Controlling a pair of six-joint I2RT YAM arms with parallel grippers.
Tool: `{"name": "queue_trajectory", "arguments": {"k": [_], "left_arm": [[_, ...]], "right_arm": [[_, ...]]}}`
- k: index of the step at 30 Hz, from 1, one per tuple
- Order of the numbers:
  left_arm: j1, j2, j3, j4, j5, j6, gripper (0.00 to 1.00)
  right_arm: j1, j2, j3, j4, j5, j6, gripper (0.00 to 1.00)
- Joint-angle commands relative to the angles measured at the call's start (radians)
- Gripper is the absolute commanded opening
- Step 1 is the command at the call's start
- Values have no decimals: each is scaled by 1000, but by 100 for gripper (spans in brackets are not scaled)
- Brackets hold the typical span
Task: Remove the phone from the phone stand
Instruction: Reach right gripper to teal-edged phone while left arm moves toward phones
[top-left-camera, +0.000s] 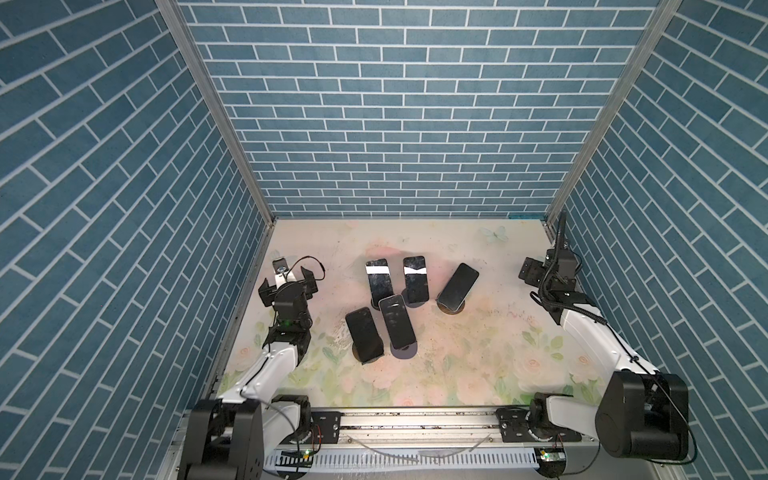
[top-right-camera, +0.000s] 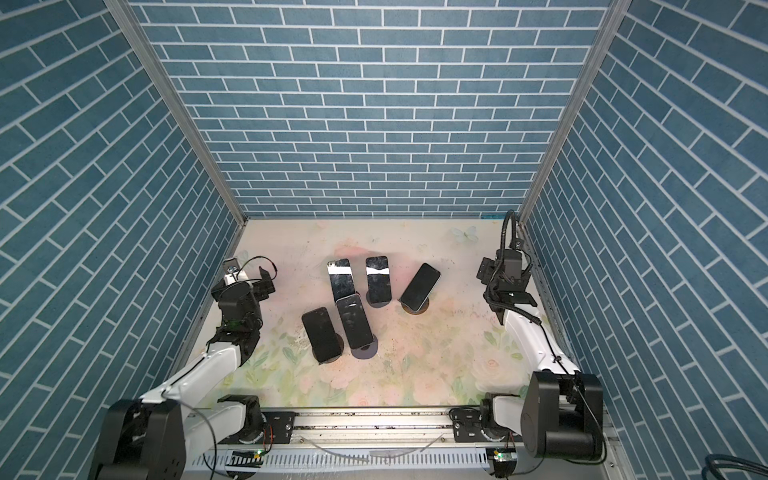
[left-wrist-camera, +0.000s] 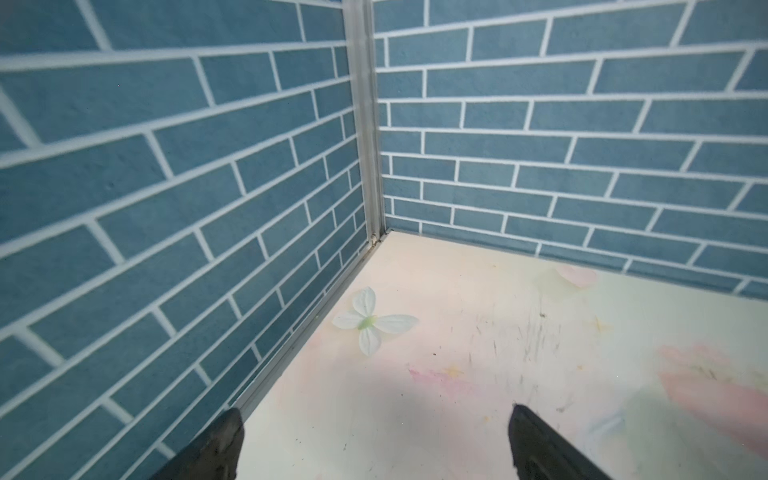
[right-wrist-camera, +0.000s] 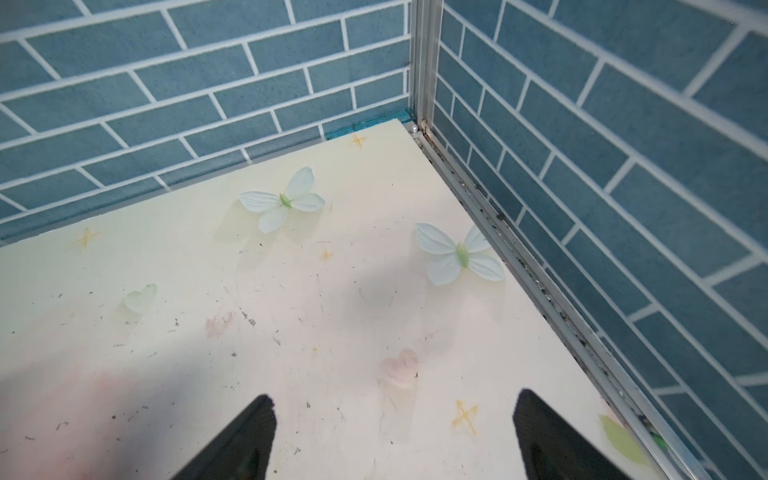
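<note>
Nearest, along the front edge, runs the rail (top-left-camera: 415, 422) that carries both arm bases. Beyond it, on the flowered table (top-left-camera: 478, 357), five phones (top-left-camera: 397, 321) sit mid-table, each leaning back on one of the round dark stands (top-left-camera: 451, 309). Two are in front and three in a row behind, and the rightmost is slanted. The front right one overlaps the back left one in both top views. None is off its stand. Off by the left wall (top-left-camera: 124, 249), well apart from the phones, the left gripper (left-wrist-camera: 376, 422) has its jaws spread wide with only bare table between them. Near the back right corner, the right gripper (right-wrist-camera: 395, 401) also has its jaws apart and empty, over printed butterflies (right-wrist-camera: 459, 254).
</note>
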Motion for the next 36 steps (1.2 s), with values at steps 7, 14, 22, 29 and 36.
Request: {"name": "queue_trajectory", "arguments": {"k": [7,14,22,29,36], "left_arm": [[-178,-193,228,-712,-97,-237,100],[-357,-190,434,-1058,-85,-279,100],[-424,-199,459,-1038,258,-296,100],[-462,-190,445,-980,341,-300,100],[-465,-170,446,-972,329,-293,100]], "right_arm": [[104,-32,240,-495,91,248,93],[235,-40,333,-583,69,348,99],[384,49,387,-600,109,430,99],[492,147,409,-584,174,481,99],[557,238,445,-568,194,547,99]]}}
